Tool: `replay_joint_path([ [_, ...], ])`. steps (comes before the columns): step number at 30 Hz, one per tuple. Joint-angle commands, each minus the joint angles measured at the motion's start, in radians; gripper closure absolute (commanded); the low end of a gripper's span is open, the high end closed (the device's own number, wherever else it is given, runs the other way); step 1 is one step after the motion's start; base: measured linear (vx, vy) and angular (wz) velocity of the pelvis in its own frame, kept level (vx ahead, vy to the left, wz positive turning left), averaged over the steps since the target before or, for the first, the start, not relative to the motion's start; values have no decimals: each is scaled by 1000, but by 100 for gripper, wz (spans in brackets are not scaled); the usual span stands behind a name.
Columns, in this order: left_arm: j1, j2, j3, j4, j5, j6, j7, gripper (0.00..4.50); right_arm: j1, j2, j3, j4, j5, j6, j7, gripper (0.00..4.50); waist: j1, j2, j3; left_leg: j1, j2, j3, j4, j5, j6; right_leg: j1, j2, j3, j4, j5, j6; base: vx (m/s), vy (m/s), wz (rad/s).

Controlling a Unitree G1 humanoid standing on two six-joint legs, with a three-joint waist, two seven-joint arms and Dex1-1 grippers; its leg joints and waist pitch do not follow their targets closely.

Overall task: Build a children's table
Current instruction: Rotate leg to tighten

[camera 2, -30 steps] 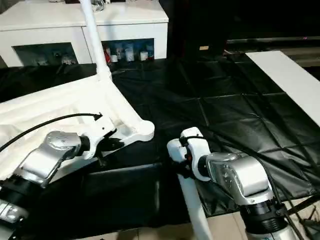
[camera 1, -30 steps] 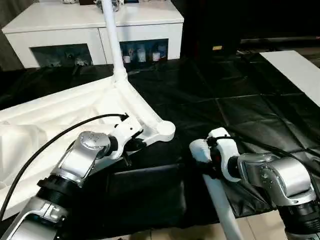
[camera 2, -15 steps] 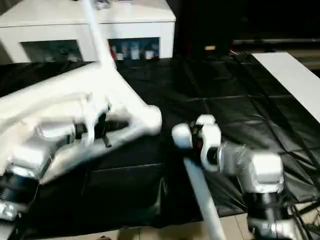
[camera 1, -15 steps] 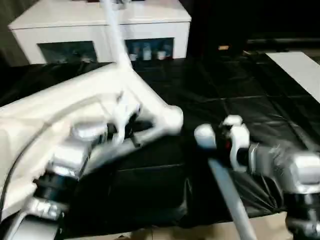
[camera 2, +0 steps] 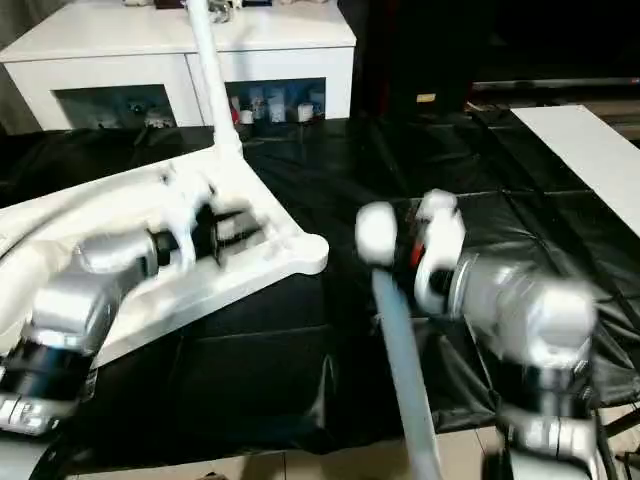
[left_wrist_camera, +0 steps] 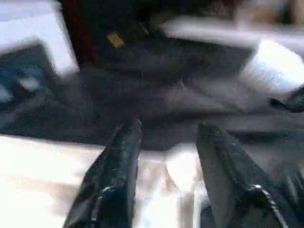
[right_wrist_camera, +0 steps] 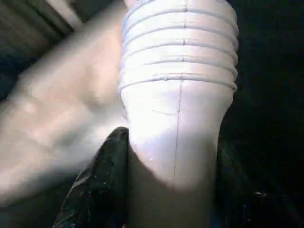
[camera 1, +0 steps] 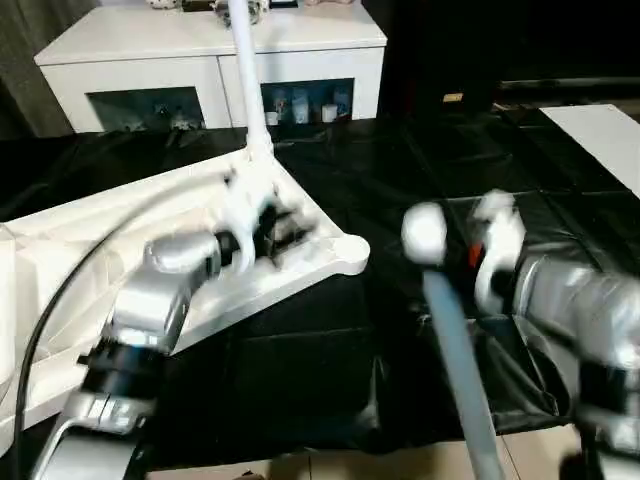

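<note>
two claws to note. your right gripper (right_wrist_camera: 171,190) is clamped on a loose white leg (camera 2: 400,350): one black finger (right_wrist_camera: 102,185) presses the tube's side just below its ribbed, threaded end, and the tube fills the gap between the jaws. from that claw the leg's rounded upper end sticks out toward the tabletop's near corner socket (camera 1: 345,255), close to it but apart; the rest of the tube runs back past the forearm toward you, over the black sheet (camera 1: 420,170).

your left gripper (left_wrist_camera: 166,142) stands spread, both black fingers (left_wrist_camera: 116,166) well parted with nothing between them. it hovers over the white tabletop (camera 1: 120,240), which lies underside up on the black sheet; the blur hides whether a fingertip touches the rim. just beyond this claw, at the tabletop's far corner, a fitted leg (camera 1: 247,70) stands upright. farther past it sits a white cabinet (camera 1: 150,55) with glass doors. a white board (camera 1: 600,130) lies well off beyond the right claw.
</note>
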Motion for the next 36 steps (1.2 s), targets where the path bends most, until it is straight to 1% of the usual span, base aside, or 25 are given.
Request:
replay_joint_path([
  [1,2,-12,41,-11,-43,1,26,202,-88,5,-106,25,80,10,-16,257,2,-15,-77,2,12,0,-60,-104,14,66,-38,35,-64,-149,-210,0,0,0],
  [2,4,-17,47,-16,-54,9,26,181,-103,4,-119,35,86,4,-20,258,5,-10,-76,5,13,2,-59,-100,17,61,-36,35,-65,-159,-209,0,0,0],
  [4,8,-31,59,-22,-69,18,31,178,-136,5,-144,60,95,-23,-33,259,6,-10,-75,5,14,3,-59,-92,18,61,-37,34,-64,-154,-207,0,0,0],
  [5,10,-49,76,-29,-88,29,41,178,-187,19,-203,111,119,-55,-71,259,7,-10,-76,6,15,3,-60,-91,14,60,-37,34,-65,-156,-204,0,0,0],
  [6,11,-58,83,-33,-100,34,43,178,-213,23,-228,142,129,-95,-90,259,5,-9,-77,5,14,3,-59,-88,12,60,-38,34,-63,-151,-210,0,0,0],
  [7,12,-69,91,-37,-113,40,48,178,-231,25,-239,165,130,-145,-100,259,5,-14,-77,5,13,5,-59,-93,11,59,-38,33,-65,-156,-213,0,0,0],
  [9,11,-79,95,-39,-124,44,53,178,-245,22,-237,181,111,-196,-111,259,8,-12,-77,6,14,6,-59,-100,12,57,-38,32,-65,-161,-212,0,0,0],
  [10,12,-87,87,-43,-128,42,50,178,-254,26,-232,191,77,-272,-129,259,8,-18,-76,3,14,7,-60,-92,19,59,-37,32,-66,-153,-205,0,0,0],
  [11,13,-90,81,-46,-129,39,45,178,-259,30,-229,196,58,-318,-141,259,9,-16,-77,3,14,6,-59,-83,20,60,-39,31,-65,-152,-200,0,0,0],
  [13,14,-101,63,-48,-126,35,50,178,-287,62,-258,214,42,-422,-172,259,7,-15,-79,0,14,7,-58,-71,23,58,-41,32,-62,-141,-197,0,0,0],
  [15,14,-104,59,-49,-126,35,54,178,-297,72,-272,221,43,-446,-182,259,7,-16,-80,-1,12,7,-56,-57,34,60,-38,32,-60,-122,-196,0,0,0],
  [16,13,-106,43,-50,-122,41,48,178,-317,90,-299,245,56,-477,-202,259,6,-15,-79,-1,11,7,-56,-52,42,60,-36,31,-60,-113,-199,0,0,0],
  [17,13,-106,43,-50,-122,41,48,178,-317,90,-299,245,56,-477,-202,259,5,-15,-80,-2,11,7,-56,-54,45,60,-37,31,-59,-113,-200,0,0,0],
  [18,11,-120,45,-59,-130,53,50,178,-347,126,-354,276,92,-544,-248,259,5,-13,-78,-1,11,8,-57,-63,47,59,-37,30,-62,-125,-202,0,0,0],
  [20,13,-144,53,-69,-162,60,48,178,-376,166,-419,310,164,-602,-306,259,2,-16,-78,1,12,9,-59,-80,47,56,-37,30,-64,-146,-206,0,0,0],
  [21,14,-151,55,-71,-173,63,43,178,-380,175,-430,315,179,-609,-314,259,2,-14,-78,2,12,10,-59,-84,48,56,-38,31,-64,-150,-207,0,0,0],
  [22,14,-152,55,-71,-175,63,43,178,-380,176,-431,316,180,-610,-315,259,3,-14,-77,3,12,10,-59,-91,50,55,-36,29,-66,-155,-204,0,0,0],
  [25,21,-162,41,-87,-192,80,25,145,-385,190,-440,332,200,-625,-326,259,2,-14,-78,1,12,10,-59,-79,52,57,-34,28,-63,-133,-200,0,0,0],
  [27,28,-171,15,-111,-215,114,1,126,-391,209,-428,344,193,-665,-323,259,3,-11,-78,-1,12,9,-58,-73,53,58,-36,28,-62,-130,-199,0,0,0],
  [28,28,-175,11,-116,-225,125,-3,126,-394,213,-425,349,189,-675,-322,259,2,-13,-78,-1,11,10,-58,-73,53,57,-34,28,-63,-133,-198,0,0,0],
  [29,31,-185,-5,-133,-251,166,-13,113,-405,226,-419,363,182,-706,-319,259,2,-11,-77,-1,11,10,-58,-77,51,57,-35,28,-63,-135,-203,0,0,0],
  [33,45,-154,-67,-137,-214,202,-38,81,-435,241,-413,395,190,-754,-328,260,0,-10,-76,1,12,9,-61,-104,43,55,-35,28,-68,-175,-187,0,0,0],
  [34,48,-149,-72,-138,-214,211,-42,59,-438,240,-410,399,195,-759,-331,261,-1,-10,-75,0,11,9,-62,-100,40,57,-33,28,-67,-169,-184,0,0,0],
  [35,53,-140,-77,-148,-226,237,-52,54,-441,238,-408,405,200,-765,-332,261,-2,-14,-75,-1,11,9,-62,-98,38,58,-33,28,-67,-161,-183,0,0,0],
  [36,56,-131,-81,-159,-238,262,-61,46,-443,236,-406,410,205,-770,-333,262,-2,-13,-76,0,11,9,-61,-96,36,58,-33,28,-64,-157,-183,0,0,0],
])
